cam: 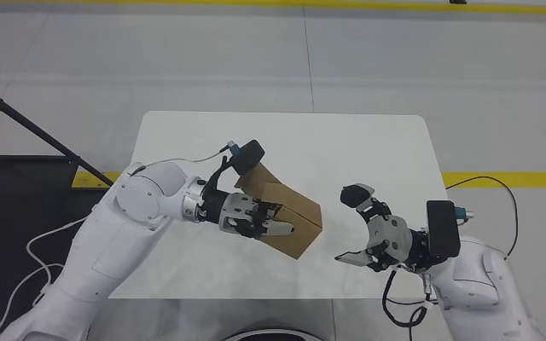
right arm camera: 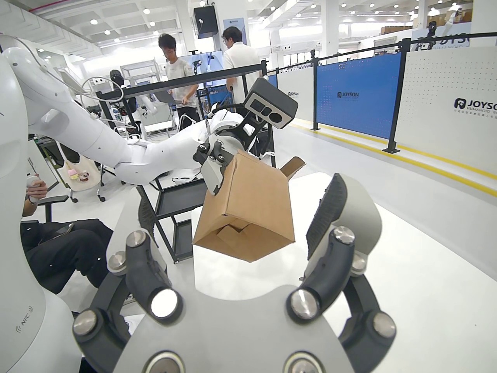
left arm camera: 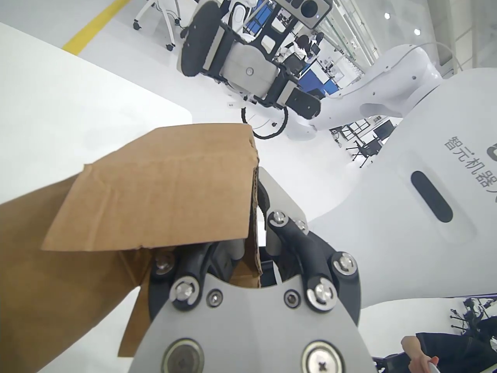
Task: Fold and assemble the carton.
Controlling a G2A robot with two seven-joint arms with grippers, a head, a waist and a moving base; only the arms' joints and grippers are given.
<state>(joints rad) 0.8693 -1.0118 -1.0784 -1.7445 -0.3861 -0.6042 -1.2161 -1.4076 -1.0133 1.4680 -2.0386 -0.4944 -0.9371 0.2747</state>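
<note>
A brown cardboard carton (cam: 286, 213) is held tilted above the white table (cam: 367, 153), near its middle. My left gripper (cam: 275, 223) is shut on one wall of the carton (left arm camera: 155, 184), one finger inside and one outside. Seen from the right wrist, the carton (right arm camera: 248, 203) hangs in the air with its underside flaps folded in and a loose flap sticking up behind. My right gripper (cam: 357, 228) stands open to the right of the carton, apart from it, with nothing between its fingers (right arm camera: 330, 211).
The table's front edge lies just below both grippers, and its far half is bare. A black stand leg (cam: 43, 136) crosses the floor at the left. Yellow floor tape (cam: 495, 179) runs beside the table.
</note>
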